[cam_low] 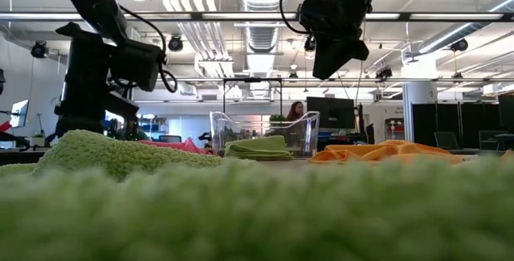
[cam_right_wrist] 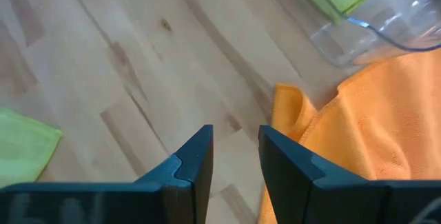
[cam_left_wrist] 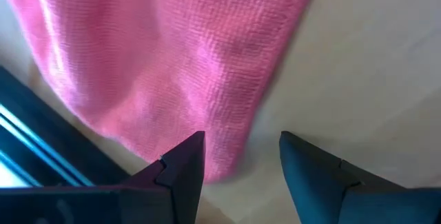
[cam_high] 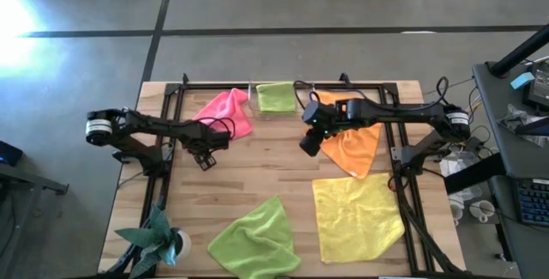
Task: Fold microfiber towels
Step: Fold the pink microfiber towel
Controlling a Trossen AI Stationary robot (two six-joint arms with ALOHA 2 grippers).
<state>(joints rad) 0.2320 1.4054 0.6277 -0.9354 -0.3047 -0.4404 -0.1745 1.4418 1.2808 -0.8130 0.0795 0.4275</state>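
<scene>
One green towel (cam_high: 276,96) is already folded and is lying in the clear tray (cam_low: 301,124) at 12 o'clock on the desk (cam_high: 257,176). Four towels are still left to fold. The pink towel (cam_high: 225,112) is lying bunched up at about 11 o'clock. The orange towel (cam_high: 357,145) is spread at about 2 o'clock, just beside the tray. The yellow towel (cam_high: 356,215) is lying flat at about 5 o'clock, and the other green towel (cam_high: 255,243) is lying at about 6 o'clock, near a small potted plant (cam_high: 159,238) in the corner.

The step in hand looks like the picking of the next towel, most likely the pink one. The right pincer (cam_high: 310,144) is held in the air above the bare wood, right at the 9 o'clock edge of the orange towel. Its jaws are a little apart and nothing is held between them. In the right wrist view a turned-up corner of the orange towel (cam_right_wrist: 289,100) is seen just past the pincer.

The left pincer (cam_high: 204,157) is held low at the 6 o'clock edge of the pink towel. Its jaws are apart and nothing is gripped.

Next, the left pincer probably needs to be closed on the pink towel's corner, while the right one stays up in the air. Care is needed so that the tray is not bumped.
</scene>
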